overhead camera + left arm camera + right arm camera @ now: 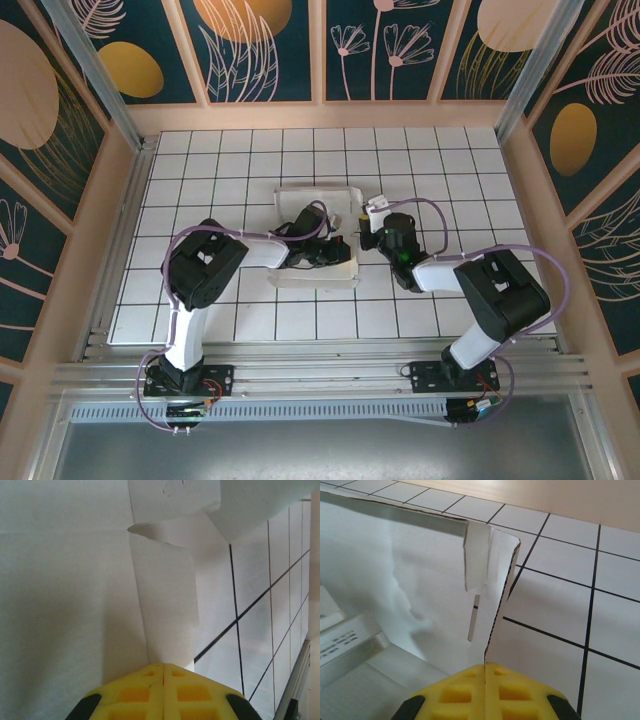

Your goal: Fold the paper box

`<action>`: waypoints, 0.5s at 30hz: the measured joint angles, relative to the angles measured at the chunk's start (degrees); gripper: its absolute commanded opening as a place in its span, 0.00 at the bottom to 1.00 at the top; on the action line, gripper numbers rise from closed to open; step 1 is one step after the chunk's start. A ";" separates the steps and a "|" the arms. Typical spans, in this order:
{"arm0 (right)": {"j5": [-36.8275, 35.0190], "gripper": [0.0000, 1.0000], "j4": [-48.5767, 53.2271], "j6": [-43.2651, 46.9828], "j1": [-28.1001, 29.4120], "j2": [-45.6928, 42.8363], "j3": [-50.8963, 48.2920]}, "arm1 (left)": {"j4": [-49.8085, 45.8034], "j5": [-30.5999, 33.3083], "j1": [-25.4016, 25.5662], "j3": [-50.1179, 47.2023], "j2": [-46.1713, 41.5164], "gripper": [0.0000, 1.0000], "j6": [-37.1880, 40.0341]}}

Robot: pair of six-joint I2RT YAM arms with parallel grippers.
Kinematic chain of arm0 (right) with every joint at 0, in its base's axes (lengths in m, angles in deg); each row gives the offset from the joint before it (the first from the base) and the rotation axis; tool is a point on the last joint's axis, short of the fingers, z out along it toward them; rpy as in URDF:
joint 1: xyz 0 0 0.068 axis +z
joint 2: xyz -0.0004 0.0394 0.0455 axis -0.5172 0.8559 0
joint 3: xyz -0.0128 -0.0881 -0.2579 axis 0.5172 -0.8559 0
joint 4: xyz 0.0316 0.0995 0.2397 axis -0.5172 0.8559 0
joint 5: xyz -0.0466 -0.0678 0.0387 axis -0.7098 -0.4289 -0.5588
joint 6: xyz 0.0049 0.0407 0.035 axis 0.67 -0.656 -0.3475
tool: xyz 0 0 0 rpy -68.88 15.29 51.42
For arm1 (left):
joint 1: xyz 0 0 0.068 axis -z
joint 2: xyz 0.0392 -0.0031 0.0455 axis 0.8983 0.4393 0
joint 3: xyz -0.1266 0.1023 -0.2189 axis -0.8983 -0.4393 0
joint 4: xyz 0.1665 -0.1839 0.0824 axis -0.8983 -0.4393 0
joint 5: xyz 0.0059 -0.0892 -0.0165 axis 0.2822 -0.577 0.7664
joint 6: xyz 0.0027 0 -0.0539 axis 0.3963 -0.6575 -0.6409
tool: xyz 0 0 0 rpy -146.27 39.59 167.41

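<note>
progress looks about halfway at best: the paper box sits near the middle of the table, between your two arms, open on top, with panels partly raised and nothing tucked or locked as far as you can see. left to do, as i judge it: stand the walls up properly, tuck the tabs, close the lid

your left gripper is down in the near right part of the box, and your right gripper is at the box's right edge

top view gives you the layout and both arms, but not the jaws or any creases

left wrist view shows the jaws pressed together with their tips right at a curled flap. can't tell if any paper is caught between them. grid tiles show to the right of the flap

right wrist view shows what the others don't: jaws clenched on the edge of a raised side wall, with the cardboard running straight into the seam between the fingers. it also shows a narrow slot and a folded corner tab that isn't pushed in
</note>
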 measured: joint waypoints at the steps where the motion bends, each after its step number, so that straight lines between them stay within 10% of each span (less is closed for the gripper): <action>1: -0.39 0.00 -0.02 -0.22 0.33 0.02 -0.24 | 0.94 -0.59 0.00 0.02 0.44 0.06 -0.37; 15: -3.48 0.00 -0.59 -9.66 6.01 1.31 -1.33 | 4.48 0.37 0.02 1.92 2.80 0.06 -1.84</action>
